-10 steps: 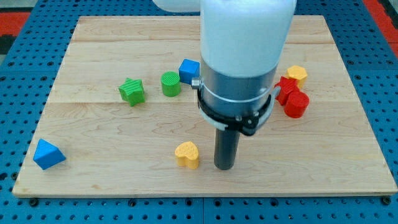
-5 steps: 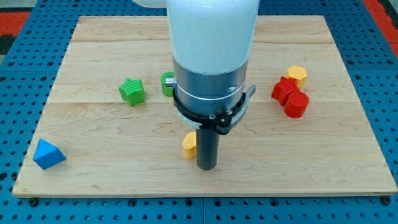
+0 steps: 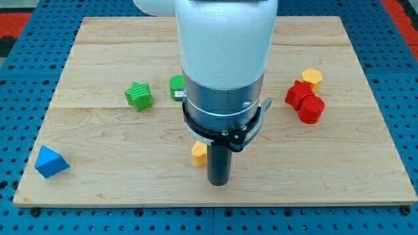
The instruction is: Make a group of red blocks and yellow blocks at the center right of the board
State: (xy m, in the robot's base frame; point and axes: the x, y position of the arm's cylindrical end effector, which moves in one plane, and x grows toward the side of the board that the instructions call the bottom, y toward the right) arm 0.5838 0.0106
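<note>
My tip (image 3: 219,183) rests on the board near the bottom centre. A yellow heart-shaped block (image 3: 199,154) sits just to its left, touching or nearly touching the rod and partly hidden by it. At the centre right, a yellow hexagonal block (image 3: 312,79) stands above two red blocks: a star-like one (image 3: 299,94) and a round one (image 3: 311,109), close together.
A green star-like block (image 3: 138,95) lies left of centre. A green round block (image 3: 176,87) is partly hidden behind the arm. A blue triangular block (image 3: 49,162) sits at the bottom left. The arm's body hides the board's middle.
My tip has moved left and slightly down, from the right of the yellow heart block to right against it. The arm now hides the blue block and part of the green round one.
</note>
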